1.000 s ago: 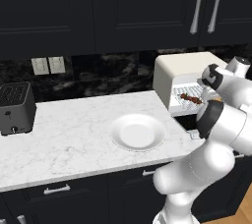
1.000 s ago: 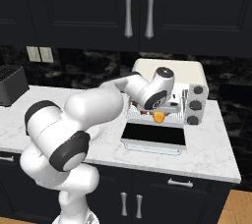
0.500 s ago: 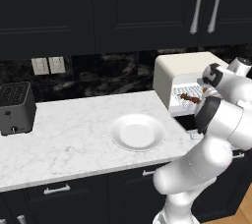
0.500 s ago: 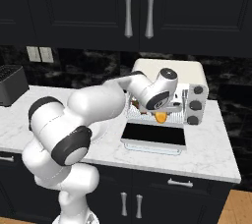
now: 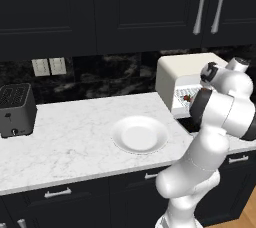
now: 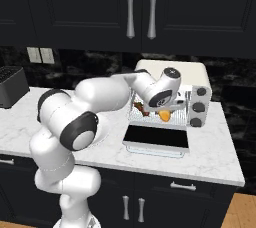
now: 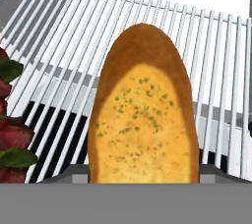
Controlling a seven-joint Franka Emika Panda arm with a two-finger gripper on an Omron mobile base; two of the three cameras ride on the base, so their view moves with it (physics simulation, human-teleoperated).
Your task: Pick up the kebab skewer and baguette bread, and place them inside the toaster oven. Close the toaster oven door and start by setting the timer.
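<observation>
The cream-white toaster oven (image 6: 200, 74) stands at the back of the counter, with its dark glass door (image 6: 156, 138) folded down flat in front. My gripper (image 6: 165, 111) is at the oven's mouth, shut on the golden baguette bread (image 7: 142, 120), which hangs just over the wire rack (image 7: 216, 61). From the right base the bread (image 6: 164, 116) shows as an orange piece under the hand. The kebab skewer (image 7: 12, 137), with dark red chunks, lies on the rack beside the bread, and also shows from the two bases (image 6: 140, 107) (image 5: 187, 98).
A white plate (image 5: 139, 134) sits on the marble counter left of the oven. A black slot toaster (image 5: 15, 109) stands at the far left by the wall. Round knobs (image 6: 199, 107) line the oven's right side. Dark cabinets hang overhead.
The arm's elbow has shifted a little; the hand and the bread stay at the oven's mouth.
</observation>
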